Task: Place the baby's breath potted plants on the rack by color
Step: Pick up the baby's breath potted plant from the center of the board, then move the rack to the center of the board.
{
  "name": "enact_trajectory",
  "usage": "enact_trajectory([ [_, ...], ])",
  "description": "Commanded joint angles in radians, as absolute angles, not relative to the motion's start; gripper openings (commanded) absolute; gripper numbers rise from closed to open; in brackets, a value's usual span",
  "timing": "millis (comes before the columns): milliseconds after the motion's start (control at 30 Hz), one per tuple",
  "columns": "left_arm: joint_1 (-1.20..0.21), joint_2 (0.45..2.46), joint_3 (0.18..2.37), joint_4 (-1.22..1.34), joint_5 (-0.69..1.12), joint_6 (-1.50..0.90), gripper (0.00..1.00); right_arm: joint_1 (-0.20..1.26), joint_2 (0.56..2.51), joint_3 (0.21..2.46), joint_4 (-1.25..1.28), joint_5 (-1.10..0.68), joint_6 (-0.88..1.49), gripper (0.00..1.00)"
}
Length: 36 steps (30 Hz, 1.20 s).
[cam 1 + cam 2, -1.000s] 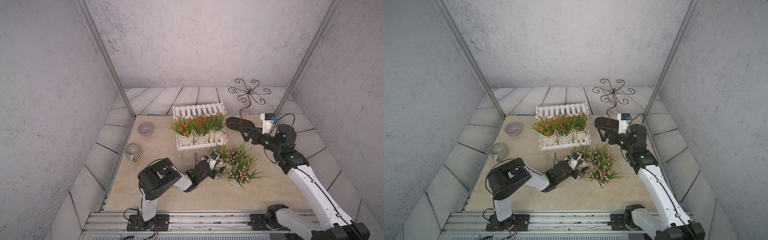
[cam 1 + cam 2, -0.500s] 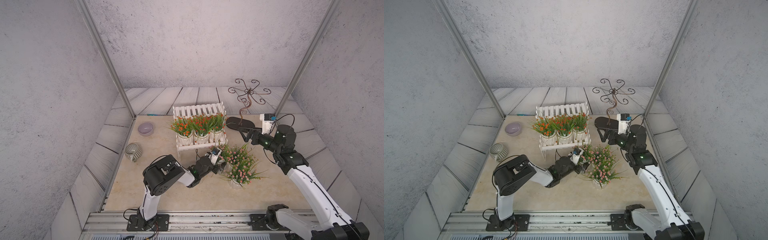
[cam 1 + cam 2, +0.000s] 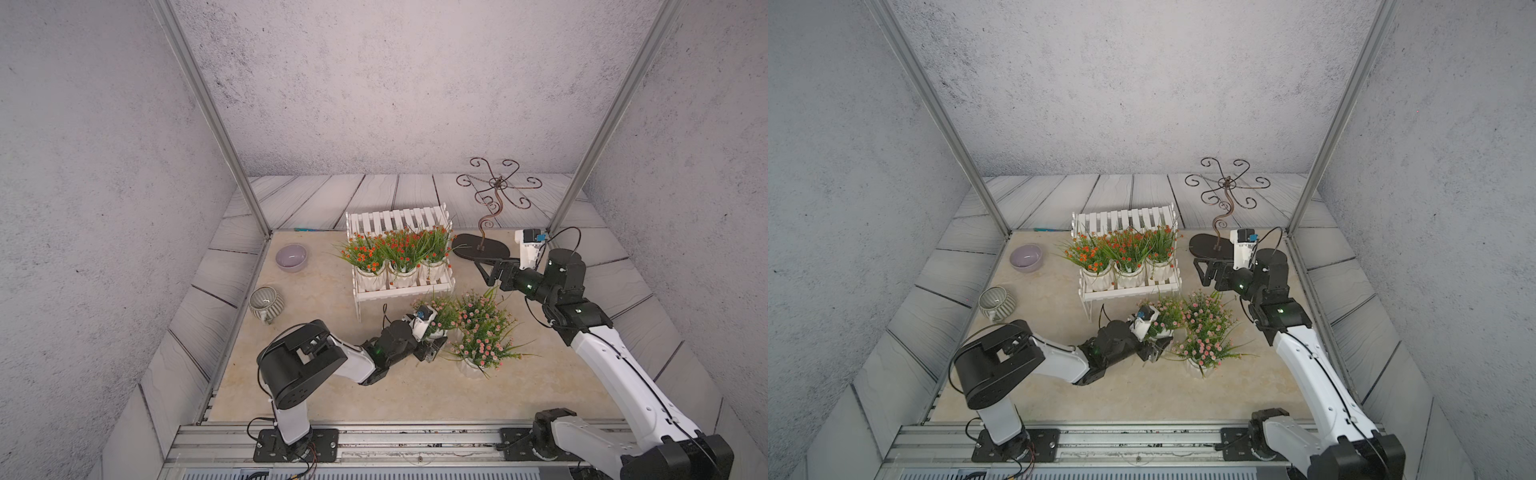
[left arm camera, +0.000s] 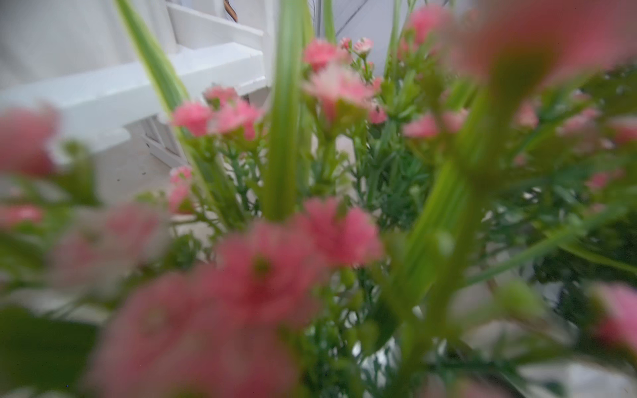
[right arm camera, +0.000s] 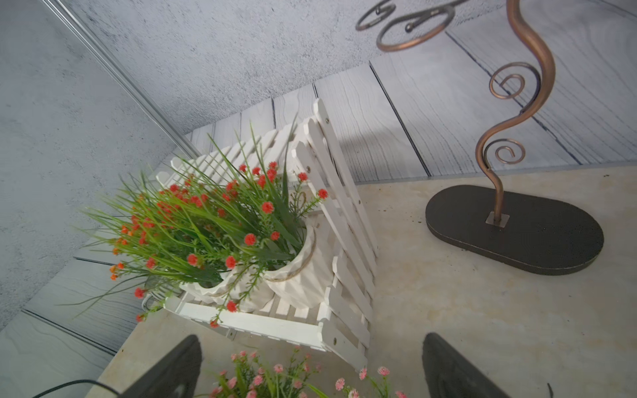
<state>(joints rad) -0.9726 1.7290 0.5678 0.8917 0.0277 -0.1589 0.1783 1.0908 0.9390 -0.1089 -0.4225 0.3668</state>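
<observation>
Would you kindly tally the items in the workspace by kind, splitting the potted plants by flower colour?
Orange-red potted plants: 3
Pink potted plants: 3
White rack: 1
Dark metal stand: 1
Lilac bowl: 1
Grey ribbed pot: 1
Total: 10

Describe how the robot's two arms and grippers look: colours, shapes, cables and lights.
Both the left arm and right arm have white tubular links joined by chunky black joints, some with small green lights. Thin black cables loop beside them. The left gripper and right gripper are black, each carrying a white camera block with a blue part.
</observation>
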Motion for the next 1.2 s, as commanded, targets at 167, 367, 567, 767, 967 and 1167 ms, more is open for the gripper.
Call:
enact_trajectory([
  [167,-1.085,1.406,0.484,0.639,-0.077,-0.187,0.61,0.282,1.272,0.943,-0.119,-0.325,0.269,0.97],
  [367,-1.169,1.150,0.446,0.420,-0.193,-0.196,0.61,0.334,1.371,0.940,-0.033,-0.257,0.268,0.87],
  [567,-1.197,0.913,0.468,0.159,-0.267,-0.241,0.61,0.355,1.458,0.943,0.031,-0.244,0.285,0.80],
  [767,-1.201,0.763,0.537,-0.009,-0.336,-0.265,0.61,0.404,1.502,0.945,0.073,-0.195,0.279,0.65],
  [967,-1.202,0.765,0.695,-0.147,-0.399,-0.249,0.61,0.459,1.519,0.947,0.097,-0.111,0.267,0.48],
  [1167,-1.201,0.786,0.869,-0.244,-0.451,-0.190,0.62,0.473,1.535,0.939,0.103,-0.072,0.276,0.34],
])
